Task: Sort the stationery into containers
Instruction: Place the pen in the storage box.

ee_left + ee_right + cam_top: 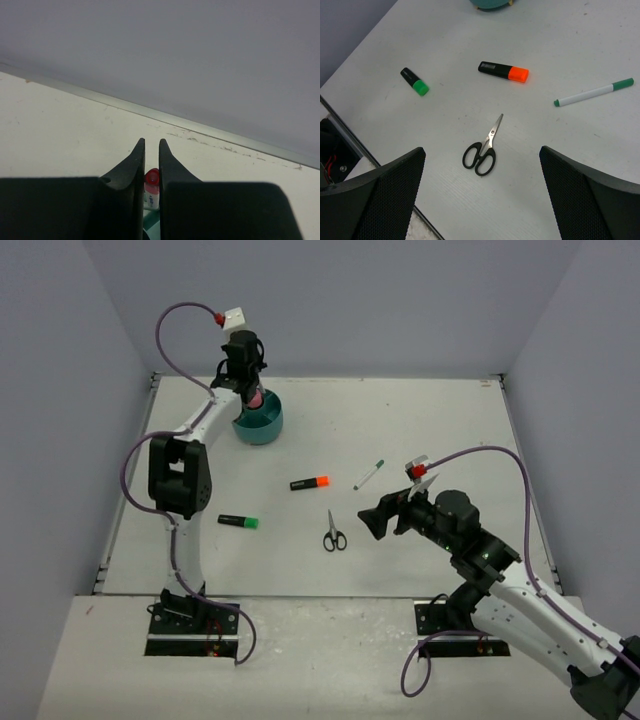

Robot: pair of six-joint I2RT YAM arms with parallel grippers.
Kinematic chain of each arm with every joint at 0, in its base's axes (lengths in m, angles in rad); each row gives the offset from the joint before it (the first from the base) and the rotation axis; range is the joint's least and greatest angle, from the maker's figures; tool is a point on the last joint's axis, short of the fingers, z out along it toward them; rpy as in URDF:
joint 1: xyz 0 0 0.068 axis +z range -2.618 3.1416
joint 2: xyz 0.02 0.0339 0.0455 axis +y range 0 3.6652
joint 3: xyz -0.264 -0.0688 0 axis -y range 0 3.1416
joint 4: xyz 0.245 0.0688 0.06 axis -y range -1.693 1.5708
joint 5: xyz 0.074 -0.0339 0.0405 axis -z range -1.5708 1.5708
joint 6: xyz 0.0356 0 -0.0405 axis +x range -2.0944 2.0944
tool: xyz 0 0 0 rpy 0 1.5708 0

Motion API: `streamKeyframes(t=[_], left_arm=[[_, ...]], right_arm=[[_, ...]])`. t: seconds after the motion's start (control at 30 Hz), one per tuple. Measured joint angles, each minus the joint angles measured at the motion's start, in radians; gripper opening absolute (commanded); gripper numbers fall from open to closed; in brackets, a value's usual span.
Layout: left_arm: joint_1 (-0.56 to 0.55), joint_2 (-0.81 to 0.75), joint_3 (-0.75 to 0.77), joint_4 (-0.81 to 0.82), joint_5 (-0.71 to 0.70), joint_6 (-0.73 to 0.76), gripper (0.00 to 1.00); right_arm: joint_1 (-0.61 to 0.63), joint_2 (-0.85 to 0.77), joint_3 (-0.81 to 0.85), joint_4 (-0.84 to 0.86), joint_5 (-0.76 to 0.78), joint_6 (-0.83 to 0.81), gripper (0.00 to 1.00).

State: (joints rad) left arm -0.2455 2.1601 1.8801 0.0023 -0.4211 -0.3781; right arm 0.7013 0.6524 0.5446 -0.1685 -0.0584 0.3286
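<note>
Stationery mostly loose on table [450, 440]: scissors [482, 152], orange-capped highlighter [503, 71], green-capped highlighter [414, 81], white pen [592, 93]. Left gripper [151, 150] nearly closed, pinching pink tube [152, 181] over teal organiser [262, 426], likely to drop it in. Right gripper [375, 518] spread wide, empty, beside scissors, probably about to make the next pick.

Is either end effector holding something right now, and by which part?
The left end effector pinches a red-capped white tube near its cap; the right end effector, open, holds nothing.

No text can be read; the label print on the orange-capped highlighter [503, 71] is too small.
</note>
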Motion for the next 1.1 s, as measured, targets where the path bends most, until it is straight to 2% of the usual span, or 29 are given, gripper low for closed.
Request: streamKeyframes(t=[0.13,0.17,0.23,0.37,0.57,0.6,0.73,0.9,0.97,1.1], left_arm=[[0.037,0.0,-0.05,0.043,0.016,-0.014,0.0],[0.046,0.0,-0.065,0.05,0.018,-0.02,0.06],[0.059,0.0,-0.091,0.057,0.027,-0.026,0.27],[0.066,-0.002,-0.13,0.067,0.056,-0.043,0.53],[0.061,-0.043,-0.185,0.085,0.108,-0.068,0.73],[0.061,-0.06,-0.194,0.083,0.115,-0.076,0.78],[0.061,-0.176,-0.21,0.047,0.14,-0.11,0.88],[0.061,-0.479,-0.245,-0.053,0.169,-0.177,1.0],[0.061,-0.684,-0.342,-0.07,0.2,-0.221,1.0],[0.056,-1.154,-0.623,-0.044,0.297,-0.297,1.0]], right_arm=[[0.0,-0.008,0.0,0.005,-0.015,0.0,0.99],[0.0,-0.01,0.0,0.006,-0.015,0.0,0.99],[0.0,-0.012,0.0,0.007,-0.015,0.0,0.99],[0.0,-0.012,0.0,0.009,-0.015,0.0,0.99],[0.0,-0.007,0.0,0.016,0.0,0.01,0.99],[0.0,0.003,0.0,0.021,0.014,0.022,0.99],[0.0,0.065,0.0,0.025,0.108,0.11,0.99],[-0.001,0.249,0.071,-0.043,0.197,0.218,0.99],[-0.001,0.357,0.15,-0.086,0.229,0.274,0.98],[-0.011,0.573,0.31,-0.121,0.301,0.372,0.84]])
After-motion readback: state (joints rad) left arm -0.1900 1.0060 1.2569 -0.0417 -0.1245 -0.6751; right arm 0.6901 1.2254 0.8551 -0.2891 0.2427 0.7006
